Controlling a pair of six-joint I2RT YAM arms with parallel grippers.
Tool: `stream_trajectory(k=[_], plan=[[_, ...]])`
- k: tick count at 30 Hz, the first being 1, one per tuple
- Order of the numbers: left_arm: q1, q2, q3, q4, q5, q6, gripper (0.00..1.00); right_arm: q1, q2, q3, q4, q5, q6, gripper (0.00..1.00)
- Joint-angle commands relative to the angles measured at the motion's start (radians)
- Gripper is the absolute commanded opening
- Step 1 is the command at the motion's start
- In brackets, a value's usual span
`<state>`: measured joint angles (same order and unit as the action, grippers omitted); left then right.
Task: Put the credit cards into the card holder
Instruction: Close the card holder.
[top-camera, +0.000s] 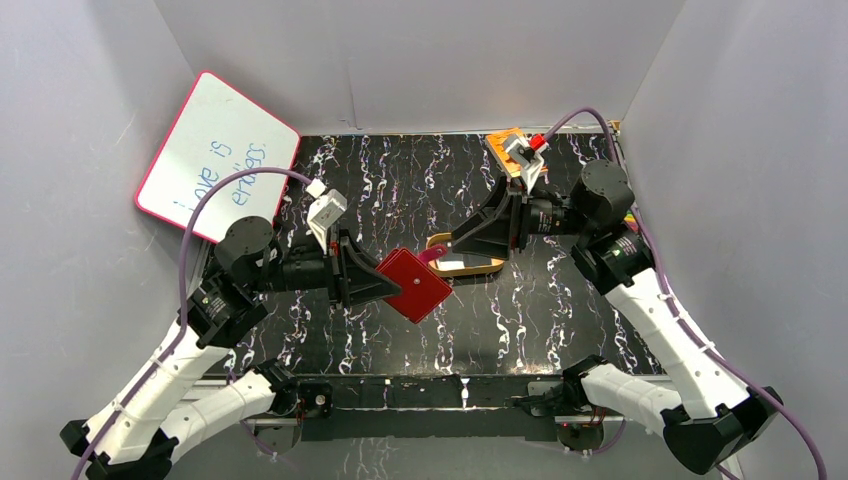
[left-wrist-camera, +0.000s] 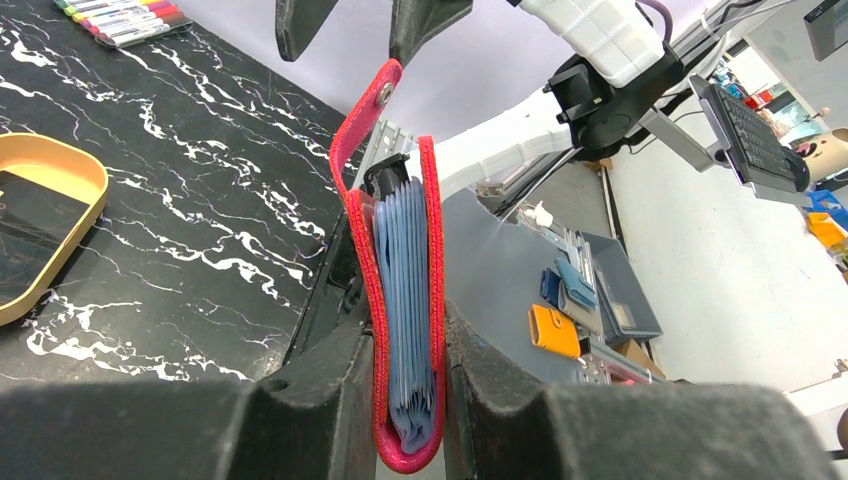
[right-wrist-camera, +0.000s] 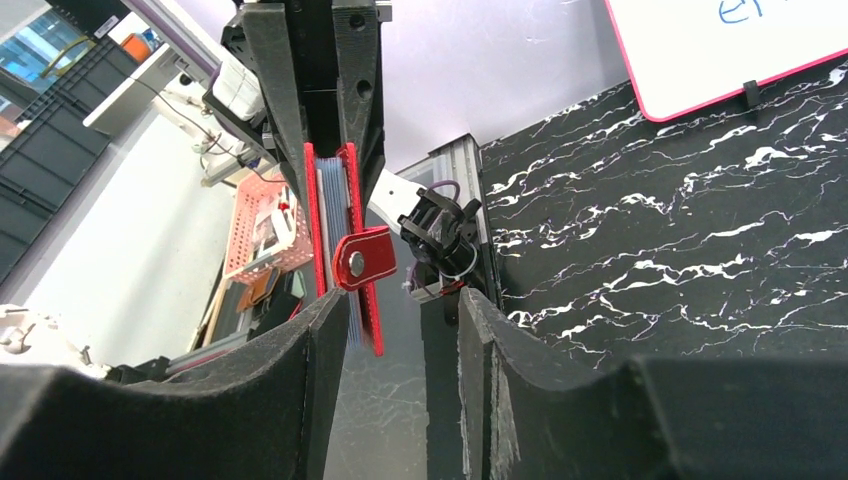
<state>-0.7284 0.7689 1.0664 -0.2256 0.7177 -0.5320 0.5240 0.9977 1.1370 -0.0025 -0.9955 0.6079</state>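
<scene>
The dark red card holder (top-camera: 415, 285) is held roughly flat above the table's middle by my left gripper (top-camera: 393, 281). In the left wrist view the gripper (left-wrist-camera: 410, 400) is shut on the holder (left-wrist-camera: 385, 300), whose pale blue sleeves show and whose snap tab (left-wrist-camera: 375, 100) stands free. My right gripper (top-camera: 452, 246) is open and empty, just right of the holder, over the gold tray (top-camera: 494, 263). In the right wrist view its jaws (right-wrist-camera: 395, 345) stand apart just in front of the holder (right-wrist-camera: 345, 255). A dark card (left-wrist-camera: 30, 215) lies in the tray (left-wrist-camera: 70, 165).
A pink-edged whiteboard (top-camera: 215, 155) leans at the back left. An orange book (top-camera: 503, 148) with a small object on it lies at the back right. Coloured markers (left-wrist-camera: 120, 20) lie at the right edge of the black marbled table (top-camera: 400, 190).
</scene>
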Motion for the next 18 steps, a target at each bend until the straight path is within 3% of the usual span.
stream_trajectory(k=[1, 9, 14, 18], plan=[[0.001, -0.004, -0.001, 0.023, 0.010, -0.002, 0.00, 0.011, -0.002, 0.050, 0.060, -0.029, 0.016, 0.54], [0.002, -0.002, -0.011, 0.028, 0.008, -0.003, 0.00, 0.026, 0.025, 0.091, 0.032, -0.017, 0.008, 0.53], [0.002, -0.005, -0.015, 0.025, 0.001, 0.000, 0.00, 0.040, 0.043, 0.119, -0.010, -0.017, -0.018, 0.36], [0.002, -0.014, -0.021, 0.029, -0.010, 0.000, 0.00, 0.049, 0.055, 0.147, -0.098, -0.001, -0.063, 0.39]])
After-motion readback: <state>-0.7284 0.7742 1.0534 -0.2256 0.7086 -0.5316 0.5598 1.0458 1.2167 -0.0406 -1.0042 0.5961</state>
